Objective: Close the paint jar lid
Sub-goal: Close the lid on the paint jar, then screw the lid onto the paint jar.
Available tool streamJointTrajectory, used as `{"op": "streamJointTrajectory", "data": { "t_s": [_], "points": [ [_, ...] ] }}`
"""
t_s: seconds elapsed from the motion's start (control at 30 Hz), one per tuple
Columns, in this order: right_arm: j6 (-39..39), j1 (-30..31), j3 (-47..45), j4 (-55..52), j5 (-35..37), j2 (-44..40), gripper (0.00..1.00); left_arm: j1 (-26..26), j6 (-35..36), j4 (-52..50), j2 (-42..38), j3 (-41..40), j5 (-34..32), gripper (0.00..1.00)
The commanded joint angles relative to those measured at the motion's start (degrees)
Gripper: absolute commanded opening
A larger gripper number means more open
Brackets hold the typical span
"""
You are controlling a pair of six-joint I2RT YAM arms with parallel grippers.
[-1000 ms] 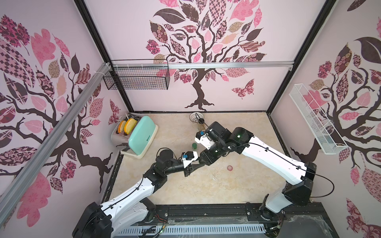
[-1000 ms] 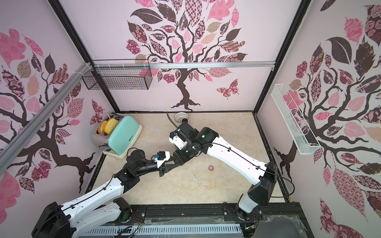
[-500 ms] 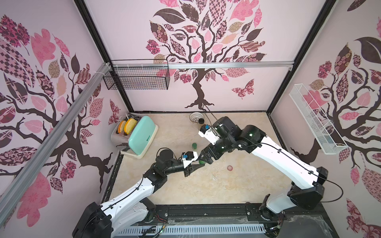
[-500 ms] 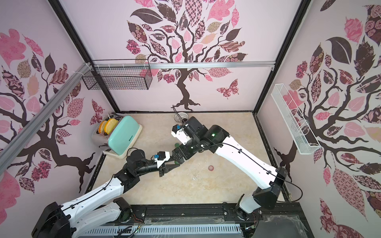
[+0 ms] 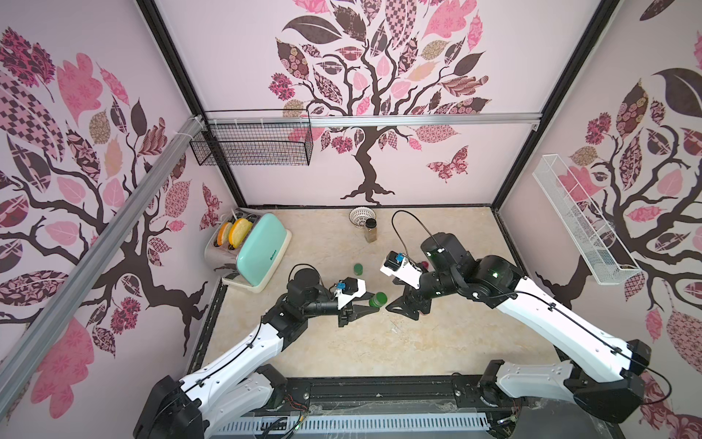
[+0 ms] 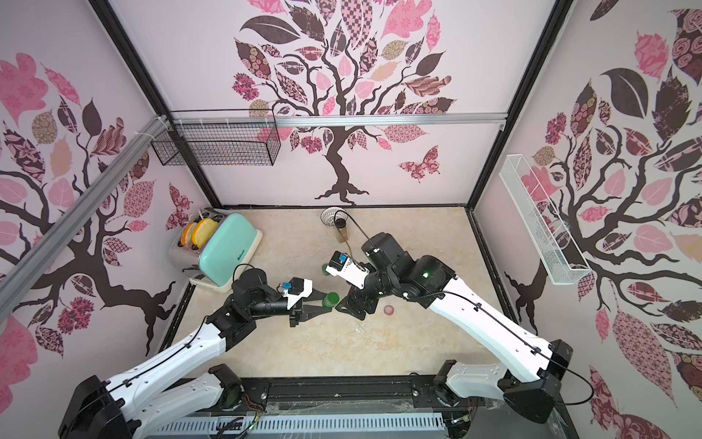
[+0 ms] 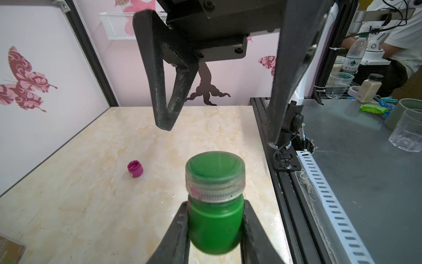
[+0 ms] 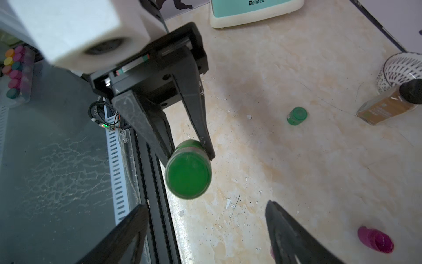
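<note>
**Item:** small green plastic paint jar [image 7: 215,228], round, with a translucent ribbed screw lid [image 7: 214,182] tinted green on top. A pink smear marks the ribbing.

**Location:** well apart from the mint-green rounded appliance on its cream base [image 5: 260,249], on that appliance's side toward the right arm and slightly nearer the front rail. It appears lifted clear of the beige marbled tabletop [image 5: 342,342].

**Holder:** left gripper [image 5: 369,303], clamped on the jar's body below the lid, which points at the other arm.

**Second tool:** right gripper [image 8: 205,205], jaws spread wide and empty, facing the lid top and not touching it.

**Lid state:** seated on the neck. Whether it is fully tightened cannot be told.

**Handling (judged):** light, rigid, thin-walled. The smooth body is likely slippery, and the ribbed skirt gives the better purchase. Grip the lid across its diameter on the ribs and twist while the body stays clamped. A skewed or heavy pinch may cock the lid.

**Nearby:** matching green jar [image 5: 358,269], between the appliance and the held jar.
</note>
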Motion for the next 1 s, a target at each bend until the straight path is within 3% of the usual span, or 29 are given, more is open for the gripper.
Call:
{"op": "streamJointTrajectory", "data": {
  "t_s": [0.0, 0.4, 0.63, 0.97],
  "points": [
    [-6.66, 0.18, -1.03, 4.54, -3.96, -2.33, 0.81, 0.97, 4.15, -8.38, 0.05, 2.52, 3.91, 0.15],
    [-17.73, 2.80, -2.89, 5.81, -5.91, -1.17, 0.71, 1.14, 6.40, -10.97, 0.40, 2.83, 5.28, 0.15],
    [-19.39, 3.24, -1.97, 4.81, -6.25, 1.22, 0.59, 1.16, 6.42, -10.89, 0.22, 2.61, 5.37, 0.15],
    [-19.91, 3.75, -1.00, 3.77, -6.17, 3.29, 0.53, 1.16, 6.38, -10.60, 0.21, 2.51, 5.37, 0.15]
  ]
}}
